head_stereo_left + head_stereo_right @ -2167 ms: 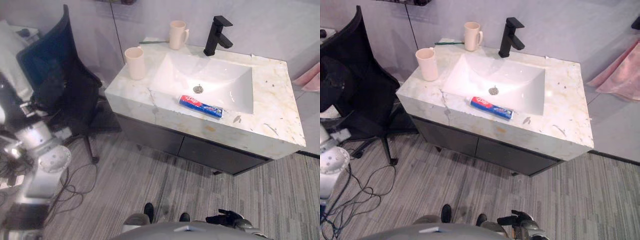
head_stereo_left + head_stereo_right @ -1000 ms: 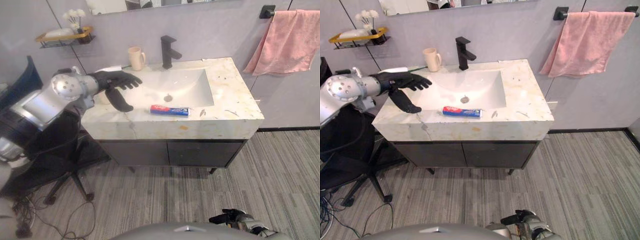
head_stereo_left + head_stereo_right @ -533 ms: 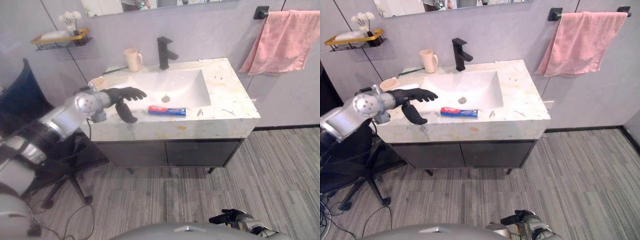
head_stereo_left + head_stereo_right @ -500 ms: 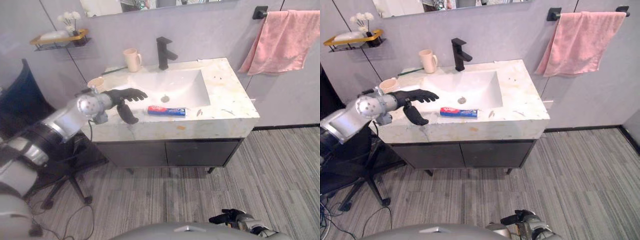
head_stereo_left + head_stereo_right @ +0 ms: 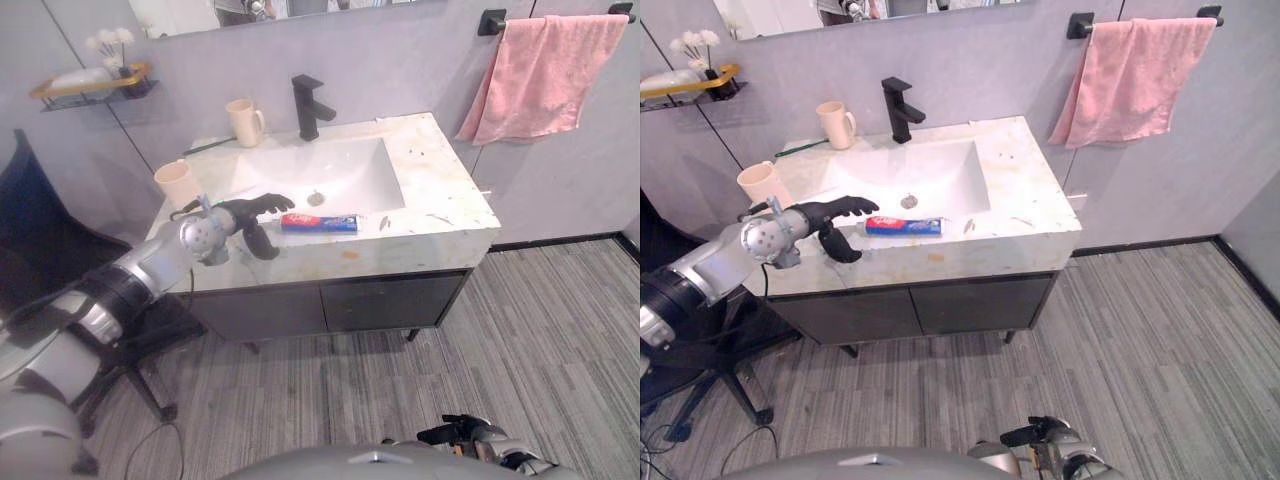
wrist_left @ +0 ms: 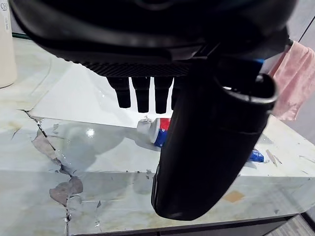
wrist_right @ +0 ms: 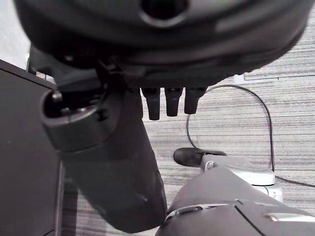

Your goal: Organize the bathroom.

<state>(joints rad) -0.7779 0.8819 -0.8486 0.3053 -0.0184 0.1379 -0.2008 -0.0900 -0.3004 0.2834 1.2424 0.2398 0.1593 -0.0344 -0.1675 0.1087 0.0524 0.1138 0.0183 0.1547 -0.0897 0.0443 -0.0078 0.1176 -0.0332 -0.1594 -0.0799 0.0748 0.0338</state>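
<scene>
Left eye view: you see a marble vanity top [image 5: 430,190] with a white basin [image 5: 330,170], a black faucet [image 5: 308,105] behind it.
Toothpaste tube: your task item, the red and blue toothpaste tube [image 5: 318,222], lies flat on the basin's front rim, its white cap end pointing toward your left hand.
Left hand: your left hand [image 5: 252,214] hovers over the front left of the counter, just beside the tube's cap end, fingers stretched out straight, thumb hanging down, nothing grasped.
Left wrist view: straight fingers [image 6: 141,92] reach toward the tube [image 6: 156,132]; you can see a gap between them.
Right hand: your right hand [image 7: 113,162] hangs low over the wooden floor, fingers relaxed and empty.
Cups: one beige cup [image 5: 178,184] stands at the counter's left edge, a mug [image 5: 244,121] left of the faucet.
Towel: a pink towel [image 5: 545,75] hangs on a wall bar to the right.
</scene>
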